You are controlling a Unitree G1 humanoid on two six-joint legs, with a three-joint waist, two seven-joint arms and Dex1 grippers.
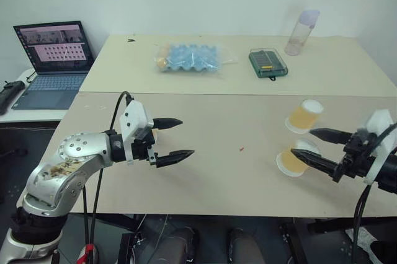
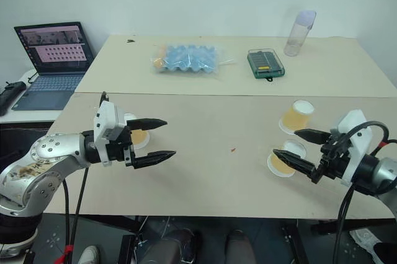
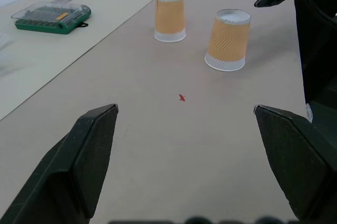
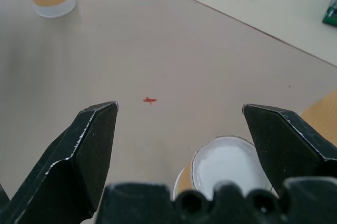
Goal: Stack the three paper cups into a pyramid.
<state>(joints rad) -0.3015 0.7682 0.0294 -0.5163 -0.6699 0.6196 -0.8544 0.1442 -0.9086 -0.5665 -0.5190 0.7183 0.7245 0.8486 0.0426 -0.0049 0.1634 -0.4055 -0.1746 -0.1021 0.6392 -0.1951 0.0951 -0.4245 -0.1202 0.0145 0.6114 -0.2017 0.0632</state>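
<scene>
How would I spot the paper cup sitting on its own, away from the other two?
Start at the laptop on the side table, then drop to the near table's left part. A yellow-orange paper cup stands upside down behind the left gripper, far from the two cups opposite.

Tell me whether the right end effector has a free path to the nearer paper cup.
Probably yes: the right end effector hovers open just beside the nearer paper cup, with nothing between them.
</scene>
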